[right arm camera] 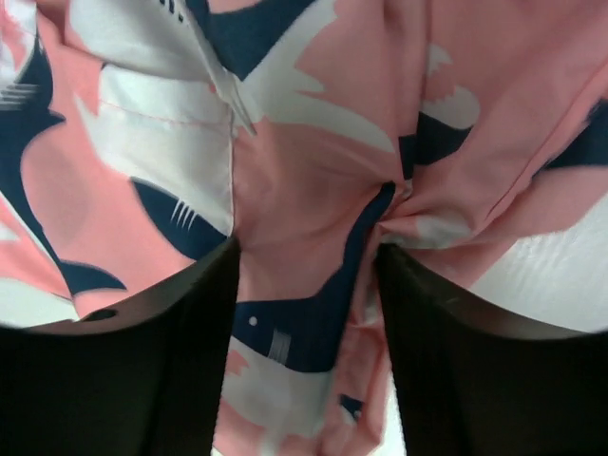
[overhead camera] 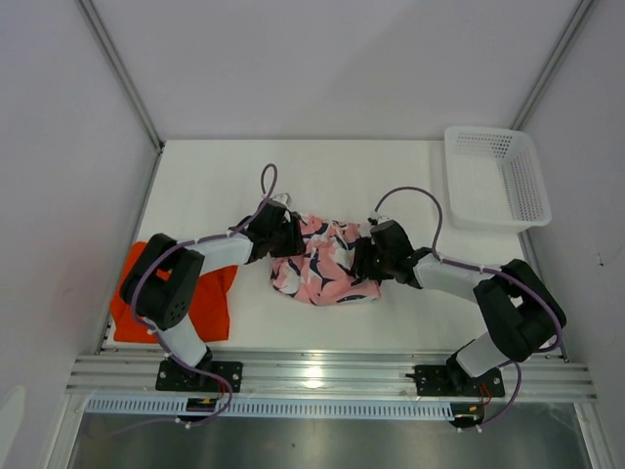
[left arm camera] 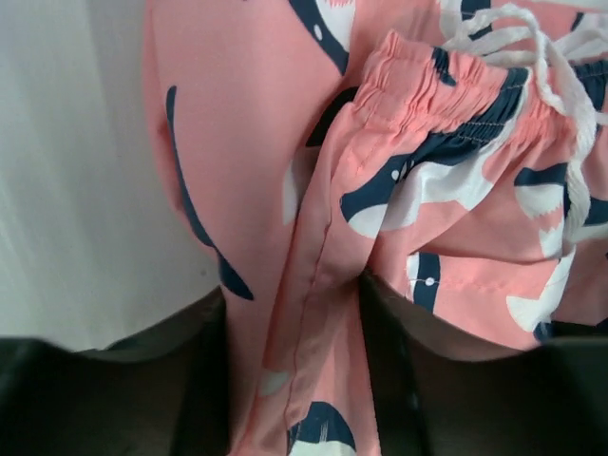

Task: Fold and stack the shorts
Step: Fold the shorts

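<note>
Top view: The pink shorts [overhead camera: 322,264], printed in navy and white, lie bunched near the middle of the white surface [overhead camera: 391,176]. The left tool [overhead camera: 285,234] meets their edge at 10 o'clock and the right tool [overhead camera: 366,259] meets it at 3 o'clock. The orange shorts [overhead camera: 210,303] lie flat at 8 o'clock on the surface, partly under the left arm and apart from the pink pair. A white mesh basket [overhead camera: 527,181] sits at 2 o'clock.

Left wrist view: The left tool [left arm camera: 294,313] is half open around a seamed fold of the pink shorts [left arm camera: 256,142], with cloth filling the gap between its dark fingers [left arm camera: 199,399]. The gathered waistband [left arm camera: 446,95] and a white drawstring [left arm camera: 560,85] lie toward 2 o'clock.

Right wrist view: The right tool [right arm camera: 304,275] is opening around a bunch of the pink shorts [right arm camera: 323,114]. The cloth puckers against the tip of one finger [right arm camera: 427,361], and bare surface [right arm camera: 560,275] shows at 4 o'clock.
</note>
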